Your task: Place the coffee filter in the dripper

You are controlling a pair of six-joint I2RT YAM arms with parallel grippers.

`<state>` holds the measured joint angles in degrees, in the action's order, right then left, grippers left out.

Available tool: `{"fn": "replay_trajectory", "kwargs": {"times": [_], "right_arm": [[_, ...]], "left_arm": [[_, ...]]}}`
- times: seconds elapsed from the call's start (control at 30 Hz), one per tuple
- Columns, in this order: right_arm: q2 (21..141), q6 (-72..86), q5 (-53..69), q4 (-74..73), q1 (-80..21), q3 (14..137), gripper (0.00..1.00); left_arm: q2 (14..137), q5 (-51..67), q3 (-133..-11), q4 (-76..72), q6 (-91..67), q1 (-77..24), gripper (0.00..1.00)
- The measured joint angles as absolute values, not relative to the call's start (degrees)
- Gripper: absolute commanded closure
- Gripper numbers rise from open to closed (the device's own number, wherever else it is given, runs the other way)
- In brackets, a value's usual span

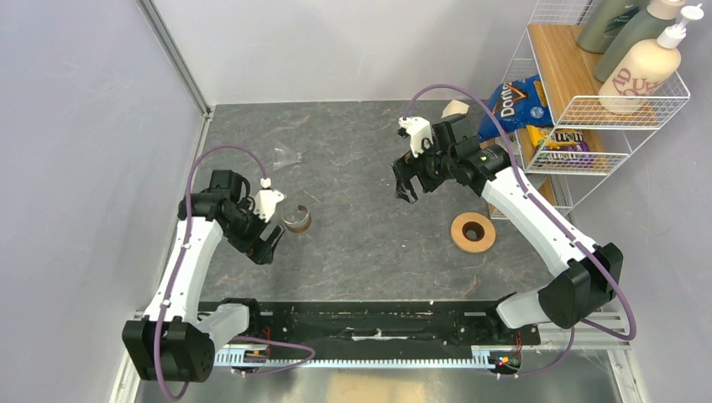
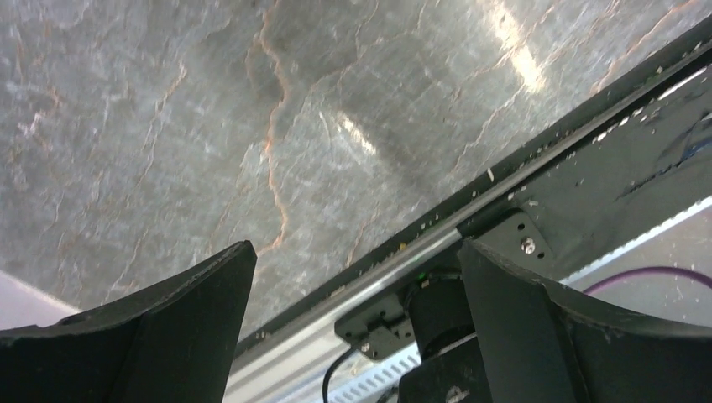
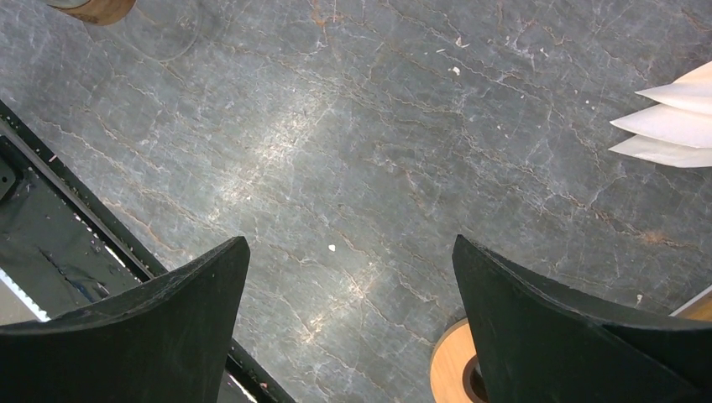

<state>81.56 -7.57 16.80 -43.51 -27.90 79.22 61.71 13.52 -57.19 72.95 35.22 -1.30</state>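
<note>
The coffee filter (image 3: 672, 124) is on the counter (image 1: 361, 260) beyond my right jaws (image 3: 348, 243) and off to their outer side, not yet within their reach. It is thin, matte white paper, showing as several pointed folds fanned one over another, and I cannot tell whether that is one filter or a small stack. I judge it stands up off the counter because its folds are spread apart, which leaves me an edge to pinch. My right jaws stand wide with nothing between them, hanging above bare stone, and that gape suits a thing about as broad as they are. The dripper (image 1: 285, 157) is far across from them, just beyond my left jaws (image 2: 357, 245) and apart from them. It is a clear glass cone, glossy and nearly lost against the counter. It seems tipped on its side, so its mouth may not face up for the paper. My left jaws are wide and empty too, low over the near strip by the black rail (image 2: 588, 176). Just beside them, on their inner side, stands a short brown cup (image 1: 296, 220). Near my right jaws, toward the bases, lies a flat tan wooden ring (image 1: 473, 232), smooth, with a dark hole. The counter is dark grey, stone-patterned and veined in rust.
</note>
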Motion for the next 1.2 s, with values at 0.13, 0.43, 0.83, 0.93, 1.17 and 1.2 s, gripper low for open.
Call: {"fn": "replay_trajectory", "kwargs": {"times": [0.13,0.43,0.83,0.93,1.17,1.2], "right_arm": [[81.56,-7.79,16.78,-43.88,-27.90,79.24,0.01],[81.78,-8.86,16.58,-44.73,-27.90,80.53,0.01],[82.59,-9.67,15.55,-44.77,-27.90,80.84,0.01],[82.94,-9.67,15.38,-44.99,-27.83,81.25,0.01],[84.97,-9.61,15.16,-45.74,-26.57,83.64,0.01],[85.25,-9.52,15.14,-45.93,-26.26,83.99,0.01]], "left_arm": [[59.35,17.30,-52.84,65.34,33.32,-1.32,0.02],[59.81,23.18,-47.90,48.31,26.59,-2.90,0.19],[62.24,18.59,-42.39,27.62,8.45,-12.69,0.44],[64.31,16.75,-42.17,23.18,3.81,-16.40,0.48],[74.30,13.26,-42.85,12.29,-6.66,-22.09,0.49],[75.72,12.86,-43.38,11.49,-7.81,-22.65,0.49]]}}
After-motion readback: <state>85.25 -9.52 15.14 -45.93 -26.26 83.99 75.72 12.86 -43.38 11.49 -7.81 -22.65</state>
